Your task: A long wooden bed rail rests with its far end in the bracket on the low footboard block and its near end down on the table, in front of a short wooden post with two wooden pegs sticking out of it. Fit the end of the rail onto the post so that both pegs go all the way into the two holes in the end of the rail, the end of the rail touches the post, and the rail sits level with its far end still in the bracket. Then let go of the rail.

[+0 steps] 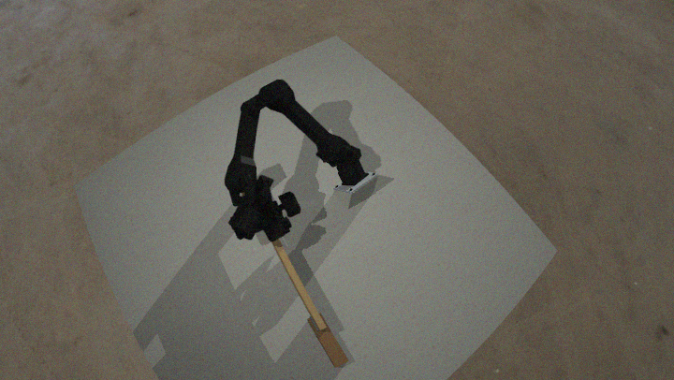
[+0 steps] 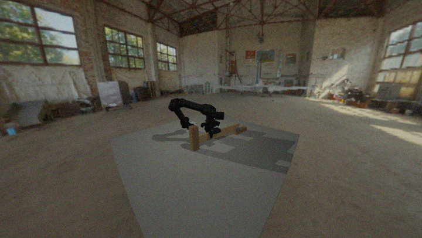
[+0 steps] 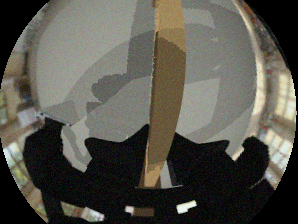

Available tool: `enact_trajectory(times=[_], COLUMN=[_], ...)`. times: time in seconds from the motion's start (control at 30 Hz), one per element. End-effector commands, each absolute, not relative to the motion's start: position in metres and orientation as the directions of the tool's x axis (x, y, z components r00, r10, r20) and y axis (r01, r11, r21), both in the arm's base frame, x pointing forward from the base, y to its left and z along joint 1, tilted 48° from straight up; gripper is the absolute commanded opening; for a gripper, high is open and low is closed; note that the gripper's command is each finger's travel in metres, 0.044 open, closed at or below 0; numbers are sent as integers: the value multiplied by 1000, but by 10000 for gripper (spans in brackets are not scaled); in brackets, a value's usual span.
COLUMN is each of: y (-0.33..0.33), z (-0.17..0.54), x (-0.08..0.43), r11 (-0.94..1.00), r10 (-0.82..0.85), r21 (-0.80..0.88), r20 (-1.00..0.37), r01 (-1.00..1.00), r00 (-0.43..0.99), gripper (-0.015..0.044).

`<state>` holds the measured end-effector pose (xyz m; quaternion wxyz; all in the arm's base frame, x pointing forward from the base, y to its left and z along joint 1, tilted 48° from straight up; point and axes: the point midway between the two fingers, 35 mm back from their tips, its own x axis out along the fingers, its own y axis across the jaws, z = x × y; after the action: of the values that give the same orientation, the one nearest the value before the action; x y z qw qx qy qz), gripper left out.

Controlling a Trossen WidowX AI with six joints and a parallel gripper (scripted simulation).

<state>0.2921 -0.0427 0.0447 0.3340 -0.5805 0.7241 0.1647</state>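
The long wooden rail point(image 1: 300, 285) point(image 2: 225, 131) point(image 3: 166, 90) runs from my gripper out to the low footboard block point(image 1: 333, 351) point(image 2: 241, 129), with its far end resting on the block. My gripper point(image 1: 271, 234) point(image 2: 211, 133) point(image 3: 154, 126) is shut on the rail close to its near end and holds that end up off the table. In the exterior view the short upright post point(image 2: 193, 139) stands right at the rail's near end, and the rail looks roughly level. The pegs and the joint are hidden, so I cannot tell whether they touch. In the top view my wrist hides the post.
The grey table mat point(image 1: 424, 236) point(image 2: 177, 183) lies on a concrete hall floor. The arm's base plate point(image 1: 355, 184) sits behind the post, and the arm arches over from it.
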Motion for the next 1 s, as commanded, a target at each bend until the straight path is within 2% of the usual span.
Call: enact_trajectory(times=[0.0,0.97], y=[-41,-40], z=[45,44], x=[293,294], r11=[265,265], r10=[-735,-735], r21=[-151,-151], r20=[-671,-671], r01=[-952,-952], r00=[-98,-98], gripper=[0,0])
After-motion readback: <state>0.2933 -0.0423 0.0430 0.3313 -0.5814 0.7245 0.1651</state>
